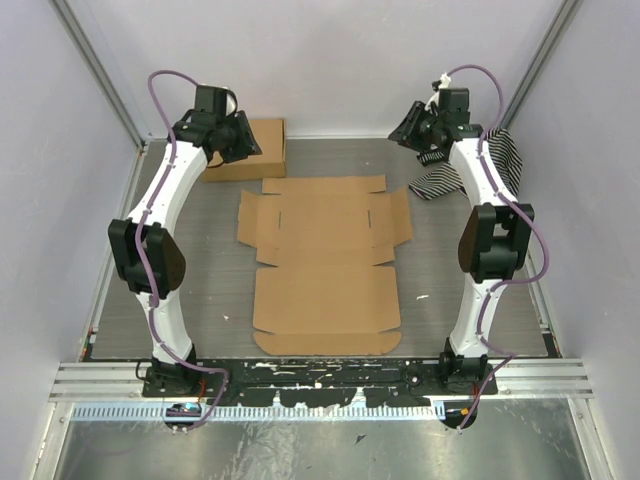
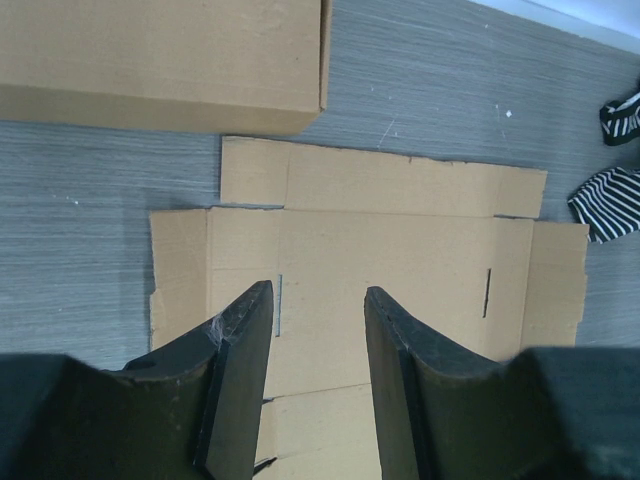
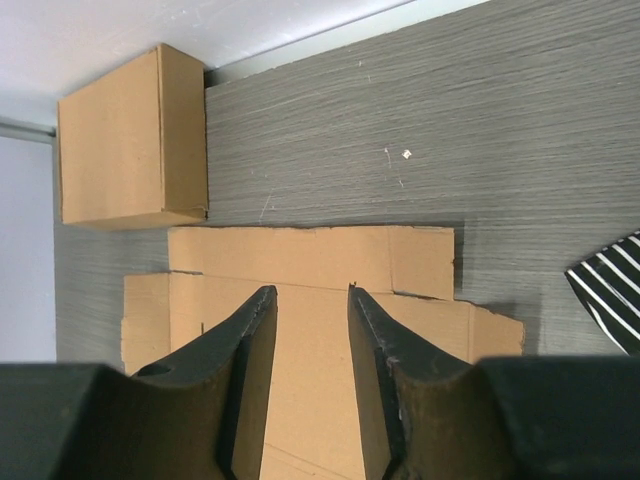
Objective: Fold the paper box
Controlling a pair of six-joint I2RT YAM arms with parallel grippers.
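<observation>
The paper box [image 1: 325, 265] lies as a flat brown die-cut sheet in the middle of the table, flaps spread out. It also shows in the left wrist view [image 2: 380, 250] and in the right wrist view [image 3: 310, 260]. My left gripper [image 1: 232, 135] hangs high at the back left, above and apart from the sheet; in its wrist view [image 2: 318, 290] the jaws stand open and empty. My right gripper [image 1: 415, 125] hangs high at the back right, also apart from the sheet; in its wrist view [image 3: 312, 290] the jaws stand open and empty.
A folded brown cardboard box [image 1: 250, 150] stands at the back left, close to the sheet's far edge. A black-and-white striped cloth [image 1: 445, 178] lies at the back right under the right arm. Grey walls and metal rails bound the table.
</observation>
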